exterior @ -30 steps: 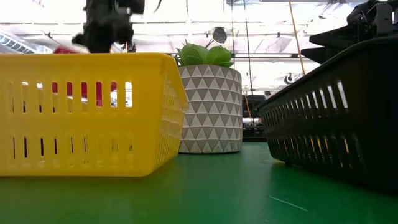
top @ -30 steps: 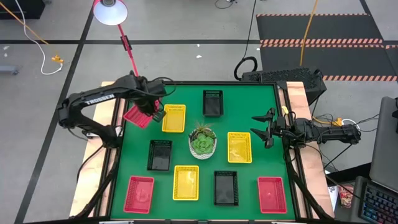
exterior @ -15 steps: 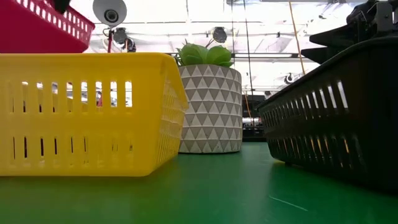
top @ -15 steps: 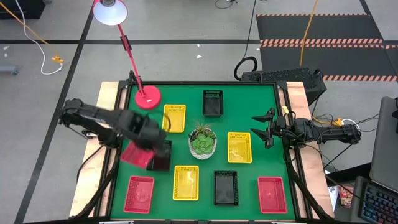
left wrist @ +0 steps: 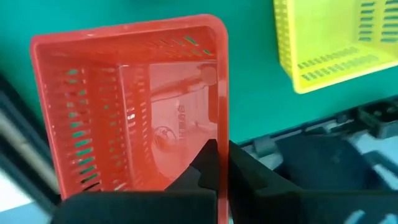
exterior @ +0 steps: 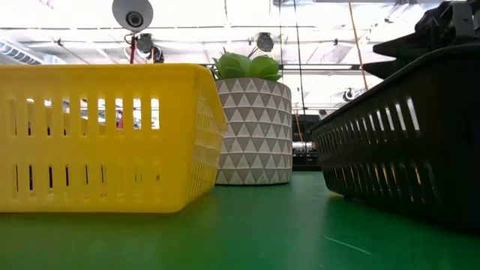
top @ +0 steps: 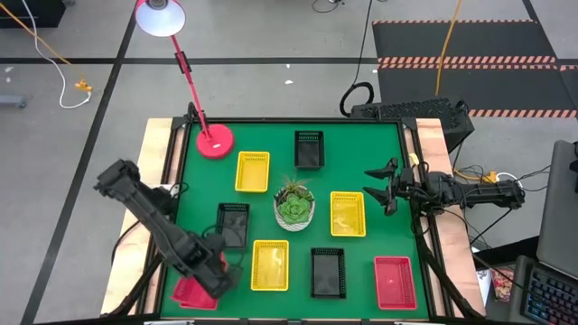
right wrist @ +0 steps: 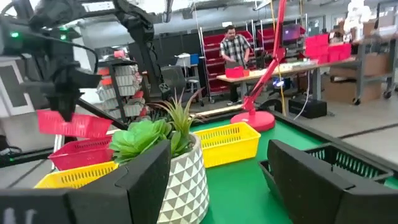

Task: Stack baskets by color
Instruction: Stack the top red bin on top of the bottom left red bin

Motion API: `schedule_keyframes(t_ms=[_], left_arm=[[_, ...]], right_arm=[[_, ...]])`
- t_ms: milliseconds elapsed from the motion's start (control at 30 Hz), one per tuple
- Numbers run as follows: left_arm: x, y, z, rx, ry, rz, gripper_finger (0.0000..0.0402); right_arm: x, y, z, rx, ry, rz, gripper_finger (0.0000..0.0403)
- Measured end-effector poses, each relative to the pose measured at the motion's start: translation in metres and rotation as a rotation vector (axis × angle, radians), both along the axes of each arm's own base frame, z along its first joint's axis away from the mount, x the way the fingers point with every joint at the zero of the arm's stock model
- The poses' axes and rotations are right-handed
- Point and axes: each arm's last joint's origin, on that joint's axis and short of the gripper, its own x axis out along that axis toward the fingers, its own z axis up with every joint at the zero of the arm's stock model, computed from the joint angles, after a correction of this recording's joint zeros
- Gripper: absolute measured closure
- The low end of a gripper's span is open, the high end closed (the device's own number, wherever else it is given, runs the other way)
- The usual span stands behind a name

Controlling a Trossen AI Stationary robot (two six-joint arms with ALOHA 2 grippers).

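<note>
The left gripper (left wrist: 217, 177) pinches the rim of a red plastic mesh basket (left wrist: 134, 106) – hovering over another red basket (right wrist: 81, 152) (near-left corner) to nest it; the right gripper (top: 384, 188) waits, fingers spread.

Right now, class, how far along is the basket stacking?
No finished stack shows. In hand: the left claw is shut on a red plastic mesh basket, held above another red basket. Left: the third red basket, the yellow and black baskets. The right claw waits open.
</note>
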Motion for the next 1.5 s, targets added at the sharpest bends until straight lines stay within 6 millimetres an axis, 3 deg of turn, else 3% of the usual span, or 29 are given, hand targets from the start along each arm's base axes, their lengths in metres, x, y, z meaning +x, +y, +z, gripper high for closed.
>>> schedule_keyframes(t_ms=[200,400,600,800,1000,1233,1367,1500], left_arm=[[0.000,-0.009,-0.010,0.023,0.032,0.043,0.0391],[-0.006,-0.005,-0.015,0.105,0.114,0.073,0.0393],[-0.005,-0.005,-0.017,0.140,0.083,0.090,0.0379],[0.002,-0.014,-0.037,0.192,0.125,0.056,0.0393],[0.010,-0.019,-0.054,0.211,0.161,0.005,0.0318],[0.013,-0.017,-0.051,0.154,0.175,-0.005,0.0232],[0.014,-0.018,-0.051,0.101,0.198,-0.011,0.0213],[0.012,-0.018,-0.051,0.090,0.222,-0.023,0.0228]], right_arm=[[0.001,0.000,-0.002,0.039,0.013,0.007,0.0140],[0.001,0.000,-0.005,0.038,0.046,0.006,0.0140],[0.001,0.000,-0.007,0.037,0.065,0.007,0.0140],[0.002,0.000,-0.009,0.035,0.088,0.009,0.0140],[0.003,0.000,-0.009,0.051,0.094,0.009,0.0140],[0.003,0.000,-0.010,0.065,0.093,0.010,0.0140],[0.003,0.000,-0.010,0.064,0.093,0.010,0.0140],[0.003,0.001,-0.010,0.061,0.095,0.018,0.0140]])
